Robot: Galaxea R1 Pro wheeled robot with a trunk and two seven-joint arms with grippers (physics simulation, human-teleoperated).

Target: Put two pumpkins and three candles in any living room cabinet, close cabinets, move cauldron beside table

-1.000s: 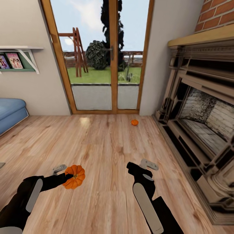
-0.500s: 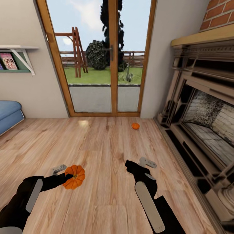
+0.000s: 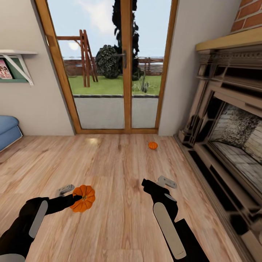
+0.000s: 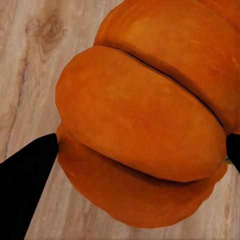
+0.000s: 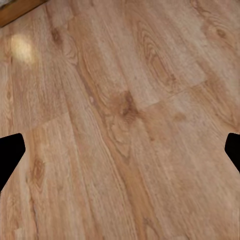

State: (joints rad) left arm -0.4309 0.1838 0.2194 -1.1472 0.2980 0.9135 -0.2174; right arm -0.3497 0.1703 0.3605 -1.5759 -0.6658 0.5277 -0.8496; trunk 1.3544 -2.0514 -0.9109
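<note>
My left gripper is shut on an orange ribbed pumpkin, held above the wood floor at the lower left of the head view. In the left wrist view the pumpkin bulges between the two dark fingertips. A second small pumpkin lies on the floor near the glass door and the fireplace corner. My right gripper hangs open over bare floor, some way short of that pumpkin. The right wrist view has wood planks between the two fingertips. Candles, cabinet and cauldron are out of view.
A stone fireplace with a stepped hearth runs along the right side. A wood-framed glass door stands straight ahead. A blue sofa edge and a wall shelf are at the far left. Open floor lies between.
The whole view has moved a little forward: the sofa and shelf slid left and the fireplace slid slightly right. Both arms keep their pose, the left still holding the pumpkin.
</note>
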